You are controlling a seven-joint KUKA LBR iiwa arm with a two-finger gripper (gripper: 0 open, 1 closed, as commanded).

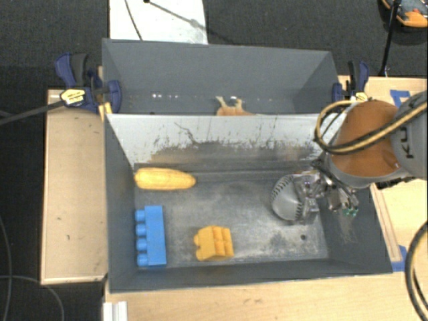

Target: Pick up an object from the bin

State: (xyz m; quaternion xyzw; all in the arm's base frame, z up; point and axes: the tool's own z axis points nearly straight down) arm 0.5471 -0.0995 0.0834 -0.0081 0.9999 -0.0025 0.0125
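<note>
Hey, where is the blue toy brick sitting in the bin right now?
In the camera view the blue brick lies in the lower left corner of the bin, just below the yellow corn cob and left of the yellow ridged block.

Carrier: grey metal bin (200, 142), with sloped walls and a flat floor. The rear wall is scuffed and streaked along its lower part.

On the floor:
- Yellow corn cob (165, 178) at rear left, lying lengthwise along the foot of the rear wall.
- Blue studded brick (150, 236) at front left, long axis front to back, near the left wall and just in front of the cob but apart from it.
- Yellow ridged block (214, 243) at front centre, right of the brick and not touching it.
- Grey ribbed rounded thing (286, 199) at right of centre, well apart from the other three. Cannot tell whether it rests on the floor.

Small tan thing (231, 106) at the top edge of the rear wall; kind unclear.
</note>
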